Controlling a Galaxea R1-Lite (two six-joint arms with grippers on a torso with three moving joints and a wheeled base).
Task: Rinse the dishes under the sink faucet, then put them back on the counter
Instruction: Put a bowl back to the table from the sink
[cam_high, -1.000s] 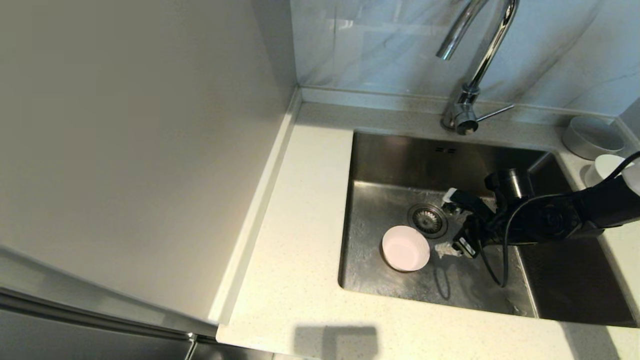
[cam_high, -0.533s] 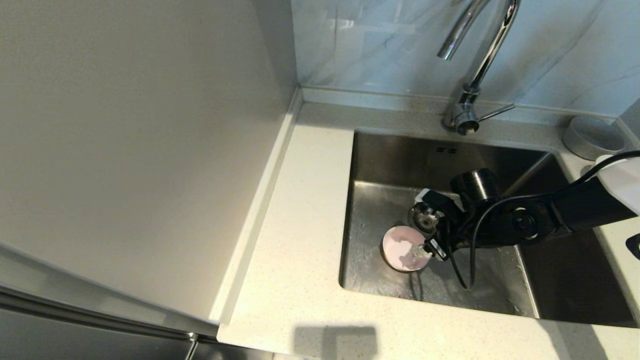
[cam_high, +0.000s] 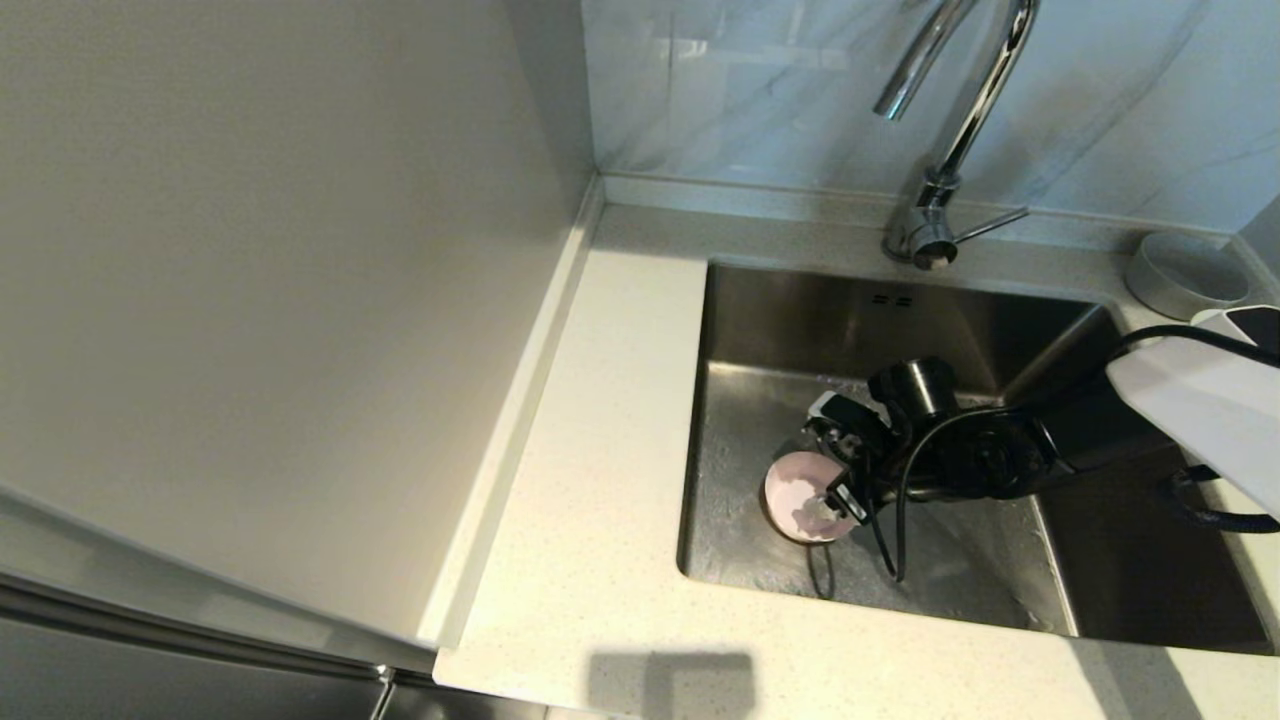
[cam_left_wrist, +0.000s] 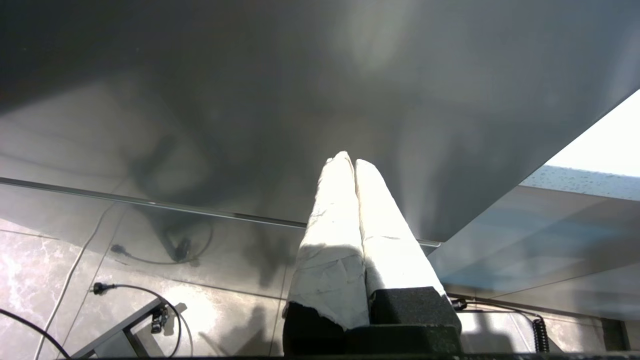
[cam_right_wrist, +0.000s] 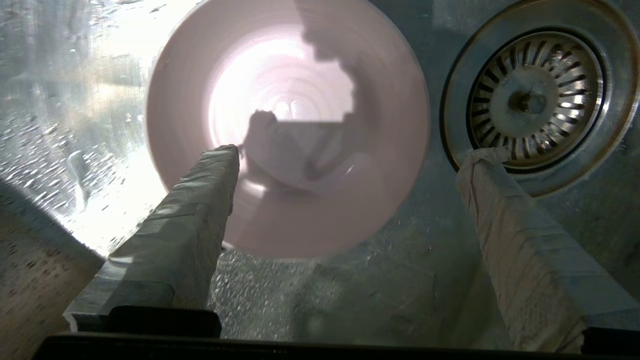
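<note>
Item: small round pale pink bowl (cam_high: 800, 495), upright on the floor of the brushed stainless steel sink (cam_high: 760, 320), beside the round drain strainer (cam_right_wrist: 537, 97). Right gripper (cam_right_wrist: 350, 155): fingers spread wide, one over the bowl's inside, one over the strainer's rim, gripping nothing. Left gripper (cam_left_wrist: 350, 165): parked, fingers together. No legible writing.

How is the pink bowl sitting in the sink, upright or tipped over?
Upright: the pink bowl rests open side up on the sink floor beside the drain strainer.
</note>
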